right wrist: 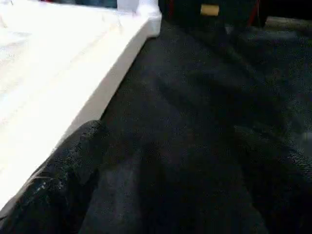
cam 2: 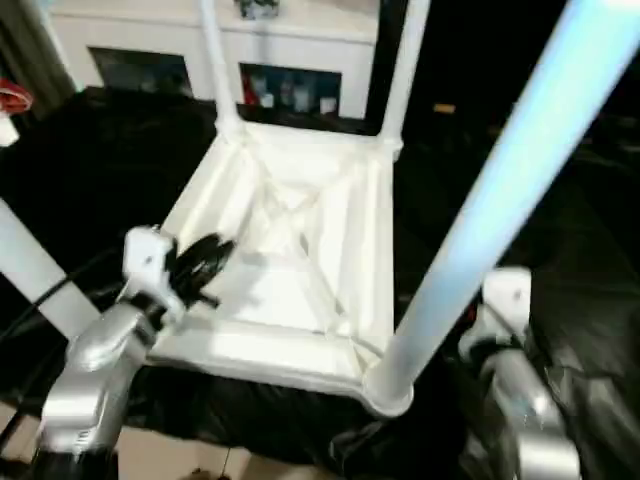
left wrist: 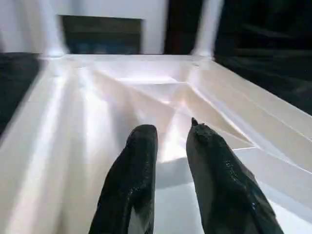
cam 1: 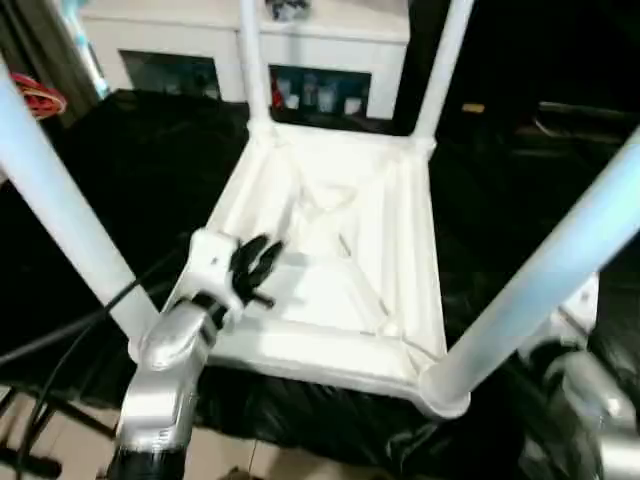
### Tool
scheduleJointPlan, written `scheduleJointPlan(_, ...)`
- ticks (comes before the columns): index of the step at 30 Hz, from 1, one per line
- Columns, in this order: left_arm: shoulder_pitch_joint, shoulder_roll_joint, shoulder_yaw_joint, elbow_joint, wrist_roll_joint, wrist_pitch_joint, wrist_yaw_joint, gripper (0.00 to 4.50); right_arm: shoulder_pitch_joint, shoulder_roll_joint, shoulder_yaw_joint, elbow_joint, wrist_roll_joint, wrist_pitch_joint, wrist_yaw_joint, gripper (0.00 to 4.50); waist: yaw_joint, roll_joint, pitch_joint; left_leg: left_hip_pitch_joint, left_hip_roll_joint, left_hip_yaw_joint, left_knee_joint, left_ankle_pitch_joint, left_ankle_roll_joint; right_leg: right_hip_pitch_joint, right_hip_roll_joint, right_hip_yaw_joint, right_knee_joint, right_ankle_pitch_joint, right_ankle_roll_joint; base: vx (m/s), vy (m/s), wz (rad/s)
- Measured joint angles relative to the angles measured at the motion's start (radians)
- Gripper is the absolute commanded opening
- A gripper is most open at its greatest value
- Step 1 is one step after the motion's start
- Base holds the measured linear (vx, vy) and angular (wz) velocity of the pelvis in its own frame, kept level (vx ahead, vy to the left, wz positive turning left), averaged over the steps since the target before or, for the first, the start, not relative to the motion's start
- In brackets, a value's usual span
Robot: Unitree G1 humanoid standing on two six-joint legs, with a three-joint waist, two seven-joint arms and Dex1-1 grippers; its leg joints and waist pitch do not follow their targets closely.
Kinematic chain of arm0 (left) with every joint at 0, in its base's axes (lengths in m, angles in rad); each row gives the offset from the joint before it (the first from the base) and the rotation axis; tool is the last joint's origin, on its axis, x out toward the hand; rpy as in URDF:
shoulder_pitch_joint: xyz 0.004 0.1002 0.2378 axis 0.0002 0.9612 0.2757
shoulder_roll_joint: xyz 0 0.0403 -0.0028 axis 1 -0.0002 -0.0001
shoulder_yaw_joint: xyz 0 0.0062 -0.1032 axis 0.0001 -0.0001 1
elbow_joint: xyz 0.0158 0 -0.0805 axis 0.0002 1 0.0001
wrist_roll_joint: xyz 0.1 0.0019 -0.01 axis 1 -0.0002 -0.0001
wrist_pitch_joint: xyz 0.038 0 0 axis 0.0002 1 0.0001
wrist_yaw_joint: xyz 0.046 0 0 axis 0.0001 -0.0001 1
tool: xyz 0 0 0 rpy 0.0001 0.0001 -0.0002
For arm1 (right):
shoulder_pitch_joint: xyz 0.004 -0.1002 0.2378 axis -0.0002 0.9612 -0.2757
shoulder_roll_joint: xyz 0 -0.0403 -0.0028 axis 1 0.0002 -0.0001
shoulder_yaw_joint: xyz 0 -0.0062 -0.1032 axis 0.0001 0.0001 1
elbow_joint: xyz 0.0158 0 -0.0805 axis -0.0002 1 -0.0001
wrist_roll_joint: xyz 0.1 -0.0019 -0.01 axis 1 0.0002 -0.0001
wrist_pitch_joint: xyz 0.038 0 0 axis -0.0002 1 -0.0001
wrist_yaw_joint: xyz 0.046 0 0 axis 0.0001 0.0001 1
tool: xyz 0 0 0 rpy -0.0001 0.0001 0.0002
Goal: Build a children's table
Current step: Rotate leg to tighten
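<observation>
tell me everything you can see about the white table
The table is all white, plastic-looking, and lies upside down on a black cover. Its rectangular underside faces up, showing raised ribs crossing in an X and a rim around the edge. Four long tapered tube legs stand up from the corner sockets; the near right leg leans toward the camera. The left gripper hovers over the near left part; whether it touches is unclear.

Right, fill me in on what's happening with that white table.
The children's table lies upside down on a black-covered surface, with all four legs standing in its corner sockets. The left gripper hovers over the ribbed underside, fingers slightly apart and holding nothing. The right gripper is off the table's right edge, open over the black cover.
</observation>
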Motion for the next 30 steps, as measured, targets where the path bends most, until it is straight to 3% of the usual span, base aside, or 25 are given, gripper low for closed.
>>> scheduleJointPlan(6,0.111,0.005,-0.060,-0.056,0.077,-0.050,0.078,1.26,0.035,0.020,0.001,-0.050,-0.011,-0.009,-0.031,4.40,-0.007,0.001,0.000,0.000,0.000,-0.002,0.000,0.000,0.000,0.000,0.003,0.003,-0.002,0.000,0.002,0.000,0.000,0.00)
scheduleJointPlan(7,0.116,-0.001,-0.064,-0.056,0.082,-0.053,0.085,1.26,0.033,0.021,0.001,-0.055,-0.011,-0.007,-0.036,4.40,-0.010,-0.002,-0.001,0.002,0.001,0.005,0.000,0.000,0.000,-0.004,0.006,0.012,-0.001,0.000,0.003,-0.063,0.001,-0.13)
scheduleJointPlan(9,0.124,-0.018,-0.064,-0.057,0.082,-0.061,0.104,1.26,0.010,0.025,0.002,-0.058,-0.010,-0.004,-0.041,4.40,-0.001,-0.008,-0.001,0.004,0.001,0.029,0.014,-0.016,-0.008,-0.026,0.029,0.064,0.006,0.003,0.009,-0.058,0.010,-0.26)
scheduleJointPlan(11,0.127,-0.028,-0.064,-0.066,0.081,-0.061,0.126,1.26,0.007,0.023,0.001,-0.058,-0.011,-0.004,-0.045,4.40,0.011,-0.009,-0.001,0.001,-0.007,0.023,0.035,-0.032,0.008,-0.031,0.049,0.112,0.007,0.009,0.020,0.015,0.061,-0.56)
scheduleJointPlan(12,0.130,-0.039,-0.065,-0.075,0.086,-0.064,0.148,1.26,0.007,0.018,0.000,-0.056,-0.011,-0.004,-0.048,4.40,0.011,-0.012,0.001,-0.002,-0.016,0.011,0.048,-0.043,0.009,-0.031,0.060,0.142,0.008,0.014,0.028,0.008,0.101,-0.59)
scheduleJointPlan(13,0.132,-0.039,-0.068,-0.081,0.091,-0.069,0.159,1.26,0.007,0.017,-0.001,-0.054,-0.011,-0.004,-0.050,4.40,0.008,-0.011,-0.001,-0.001,-0.025,0.003,0.052,-0.049,0.012,-0.032,0.061,0.150,0.007,0.014,0.030,-0.007,0.101,-0.47)
scheduleJointPlan(14,0.135,-0.029,-0.068,-0.096,0.110,-0.083,0.178,1.26,0.007,0.018,-0.004,-0.047,-0.011,-0.006,-0.054,4.40,-0.004,-0.014,-0.005,0.002,-0.032,0.005,0.053,-0.055,0.015,-0.034,0.065,0.158,-0.003,0.014,0.032,-0.007,0.101,-0.47)
scheduleJointPlan(16,0.143,-0.026,-0.063,-0.111,0.119,-0.105,0.200,1.26,0.008,0.017,-0.015,-0.027,-0.011,-0.007,-0.061,4.40,-0.027,-0.016,-0.005,0.001,-0.031,-0.004,0.053,-0.056,0.019,-0.021,0.051,0.122,-0.016,0.020,0.006,-0.014,0.081,-0.07)
scheduleJointPlan(17,0.157,-0.029,-0.053,-0.115,0.118,-0.114,0.212,1.26,0.008,0.017,-0.022,-0.025,-0.012,-0.009,-0.064,4.40,-0.042,-0.013,-0.004,0.004,-0.027,-0.013,0.052,-0.056,0.019,-0.010,0.041,0.078,-0.012,0.019,-0.029,-0.013,0.066,0.04)
scheduleJointPlan(18,0.171,-0.032,-0.046,-0.119,0.117,-0.114,0.222,1.26,0.008,0.016,-0.028,-0.023,-0.012,-0.010,-0.063,4.40,-0.048,-0.009,-0.002,0.007,-0.019,-0.019,0.051,-0.055,0.018,-0.004,0.039,0.042,-0.005,0.014,-0.053,0.000,0.000,0.00)
scheduleJointPlan(19,0.190,-0.045,-0.035,-0.132,0.111,-0.110,0.234,1.26,0.007,0.012,-0.037,-0.022,-0.010,-0.012,-0.061,4.40,-0.049,-0.014,-0.005,0.007,-0.005,-0.020,0.049,-0.051,0.013,0.006,0.040,-0.001,0.025,-0.004,-0.075,0.007,-0.087,0.07)
scheduleJointPlan(20,0.202,-0.050,-0.034,-0.135,0.112,-0.106,0.245,1.26,0.001,0.000,-0.038,-0.017,-0.010,-0.014,-0.059,4.40,-0.048,-0.021,-0.008,0.007,0.001,-0.019,0.047,-0.044,0.013,0.012,0.041,-0.017,0.025,-0.024,-0.070,0.007,-0.087,0.07)
scheduleJointPlan(21,0.215,-0.051,-0.041,-0.139,0.117,-0.100,0.252,1.26,-0.006,-0.018,-0.044,-0.014,-0.010,-0.019,-0.057,4.40,-0.046,-0.036,-0.014,0.001,0.003,-0.018,0.047,-0.038,0.015,0.014,0.040,-0.025,0.026,-0.023,-0.052,-0.031,-0.116,0.00)
scheduleJointPlan(23,0.224,-0.053,-0.053,-0.139,0.130,-0.100,0.266,1.26,-0.008,-0.039,-0.067,0.012,-0.010,-0.032,-0.053,4.40,-0.034,-0.038,-0.013,-0.004,-0.003,-0.021,0.036,-0.037,0.020,0.007,0.041,-0.028,0.027,-0.025,-0.038,-0.060,-0.116,0.02)
scheduleJointPlan(24,0.229,-0.054,-0.064,-0.139,0.137,-0.102,0.275,1.26,-0.006,-0.051,-0.080,0.036,-0.010,-0.034,-0.048,4.40,-0.021,-0.040,-0.012,-0.001,-0.006,-0.024,0.025,-0.037,0.020,0.006,0.041,-0.028,0.026,-0.025,-0.038,-0.046,-0.113,0.01)
scheduleJointPlan(27,0.247,-0.029,-0.057,-0.140,0.148,-0.117,0.291,1.26,-0.012,-0.059,-0.082,0.053,0.002,-0.042,-0.012,4.40,-0.013,-0.031,-0.014,0.003,-0.005,-0.031,0.009,-0.032,0.000,0.003,0.042,-0.034,0.022,-0.025,-0.038,-0.026,-0.055,-0.04)
scheduleJointPlan(30,0.287,-0.022,-0.019,-0.169,0.049,-0.116,0.229,1.44,-0.015,-0.069,-0.062,0.053,0.058,-0.042,0.089,4.48,-0.011,-0.028,-0.013,0.004,-0.004,-0.033,0.009,-0.028,-0.006,0.004,0.042,-0.034,0.020,-0.025,-0.038,0.000,0.000,0.00)
